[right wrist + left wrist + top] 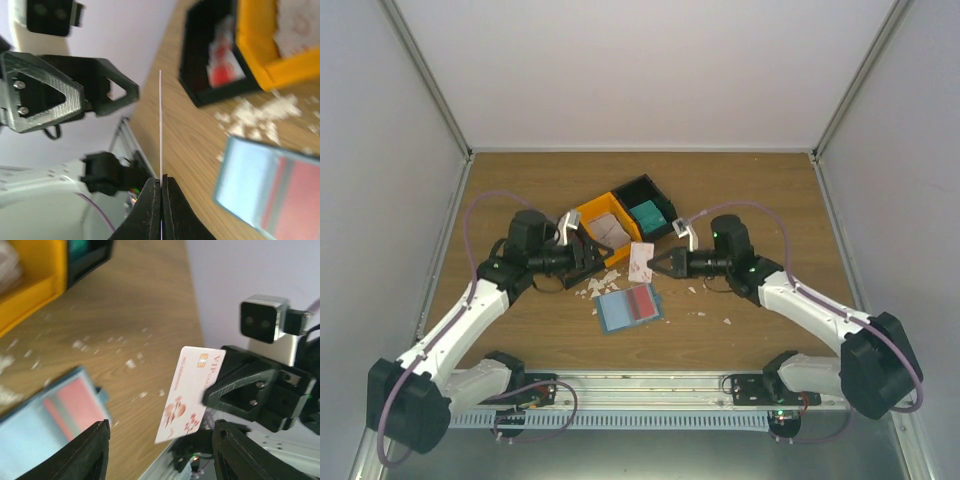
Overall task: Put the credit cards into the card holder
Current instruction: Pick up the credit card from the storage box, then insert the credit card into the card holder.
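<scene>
Left arm reaches in from the near-left corner. We see the left gripper [600,257] released: its jaws stand wide apart with nothing between them, and it points right toward the card. Just behind it sits the orange bin [588,214] with pale sheets inside; we can't tell what they are. White scraps [600,285] are strewn on the table [520,190] in front of that bin. The card holder [628,308] lies open and flat on the wood nearer the arm bases, between the two arms. It is light blue inside, with a red-pink panel on its right half. One credit card [192,390] is up in the air between the two grippers, beyond the holder's far edge and clear of the table. It is white with a red floral print and a gold chip, and it is held nearly flat. It isn't touching the left gripper's fingers. The black bin [630,190] butts against the orange one on its right and has a teal stack [647,213] in it. The right gripper [161,181] is clenched on the credit card's edge, fingers pinched tight on it, pointing left. Right arm comes in from the near-right corner.
</scene>
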### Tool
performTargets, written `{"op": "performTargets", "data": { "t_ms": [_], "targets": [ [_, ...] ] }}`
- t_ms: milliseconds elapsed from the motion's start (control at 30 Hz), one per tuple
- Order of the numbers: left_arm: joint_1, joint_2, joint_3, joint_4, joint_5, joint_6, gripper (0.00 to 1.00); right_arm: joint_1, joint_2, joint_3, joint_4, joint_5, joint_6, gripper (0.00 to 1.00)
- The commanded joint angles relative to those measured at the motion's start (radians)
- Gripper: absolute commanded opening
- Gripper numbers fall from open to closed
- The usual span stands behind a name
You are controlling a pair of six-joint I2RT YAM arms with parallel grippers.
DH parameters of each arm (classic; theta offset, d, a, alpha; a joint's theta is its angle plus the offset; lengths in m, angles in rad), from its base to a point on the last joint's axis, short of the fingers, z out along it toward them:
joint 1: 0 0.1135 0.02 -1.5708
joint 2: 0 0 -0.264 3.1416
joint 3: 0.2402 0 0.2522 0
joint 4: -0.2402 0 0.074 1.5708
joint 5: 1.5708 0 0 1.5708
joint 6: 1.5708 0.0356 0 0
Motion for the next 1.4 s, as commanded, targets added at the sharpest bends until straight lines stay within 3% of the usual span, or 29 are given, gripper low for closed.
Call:
{"op": "performTargets", "data": {
  "t_ms": [0, 267, 700, 1367],
  "targets": [
    [-0.038, -0.072, -0.146, -0.045, -0.179, 0.063, 0.56, 0.0, 0.021, -0.073, -0.237, 0.047, -0.213, 0.0],
    [-0.12, -0.072, -0.352, 0.057, -0.28, -0.008, 0.43, 0.033, 0.236, -0.068, -0.185, 0.014, -0.256, 0.01],
    [-0.161, 0.086, -0.406, 0.122, -0.339, -0.052, 0.39, 0.034, 0.518, 0.077, -0.182, -0.128, -0.318, 0.01],
    [-0.215, 0.215, -0.415, 0.218, -0.347, -0.076, 0.25, 0.053, 0.641, 0.135, -0.266, -0.152, -0.302, 0.0]
  ]
}}
